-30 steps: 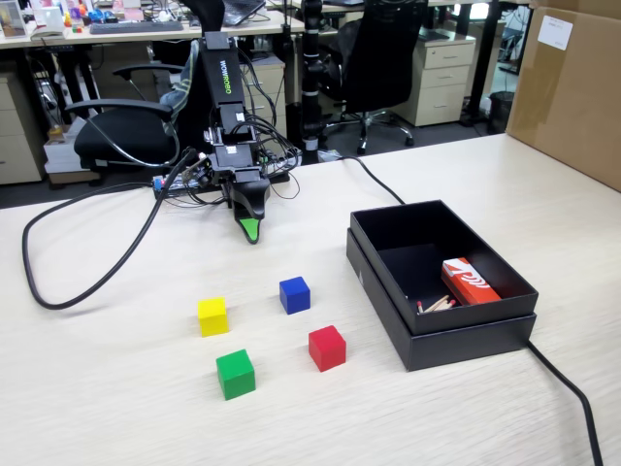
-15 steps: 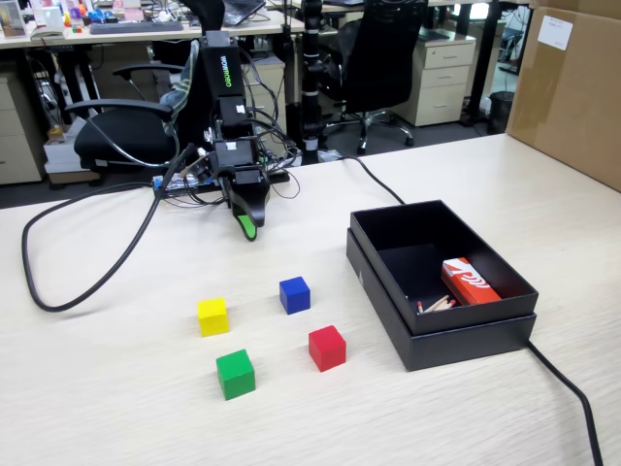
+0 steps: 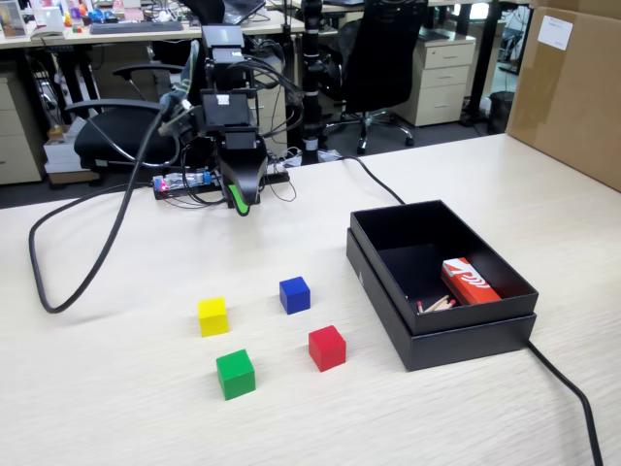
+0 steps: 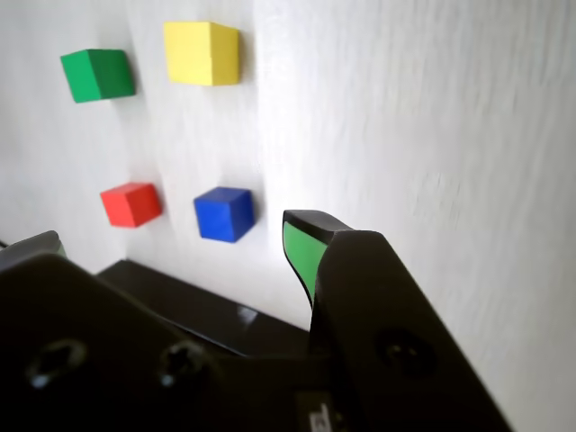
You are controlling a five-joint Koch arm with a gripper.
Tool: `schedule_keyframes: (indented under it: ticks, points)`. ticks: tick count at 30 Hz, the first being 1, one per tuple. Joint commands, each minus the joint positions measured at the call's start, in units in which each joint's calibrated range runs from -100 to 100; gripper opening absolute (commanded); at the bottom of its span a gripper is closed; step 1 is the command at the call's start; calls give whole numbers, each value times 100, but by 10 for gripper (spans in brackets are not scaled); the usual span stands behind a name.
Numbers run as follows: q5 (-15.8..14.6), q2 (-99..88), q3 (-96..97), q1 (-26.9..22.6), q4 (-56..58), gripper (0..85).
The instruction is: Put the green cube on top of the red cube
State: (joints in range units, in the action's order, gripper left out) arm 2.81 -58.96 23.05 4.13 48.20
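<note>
The green cube (image 3: 235,374) lies near the table's front edge in the fixed view, and at the upper left (image 4: 97,75) in the wrist view. The red cube (image 3: 327,348) sits to its right on the table, apart from it, and shows at the left (image 4: 131,204) in the wrist view. My gripper (image 3: 239,206) hangs above the table well behind all the cubes, pointing down. The wrist view shows the gripper (image 4: 171,234) with its jaws wide apart, the green-padded finger (image 4: 304,252) on the right, and nothing between them.
A yellow cube (image 3: 212,316) and a blue cube (image 3: 295,294) lie behind the green and red ones. On the right stands an open black box (image 3: 441,320) holding a red-and-white box (image 3: 469,282). A cardboard box (image 3: 572,87) stands far right. Black cables (image 3: 97,262) cross the table.
The arm has lifted and pulled back, so the gripper's tip now hangs higher and farther from the cubes. The cubes have not moved.
</note>
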Motion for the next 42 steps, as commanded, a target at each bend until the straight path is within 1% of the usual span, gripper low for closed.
schedule_keyframes:
  ticks: [1, 7, 11, 19, 35, 42]
  points:
    - [59, 911, -1126, -5, 40, 473]
    - [103, 2999, -2785, 39, 40, 473]
    - [107, 4043, -3755, 73, 40, 472]
    - [239, 6051, -5351, 230, 31, 472]
    - [361, 7968, -6285, 342, -125, 472]
    - [396, 8277, -6385, 347, -254, 472]
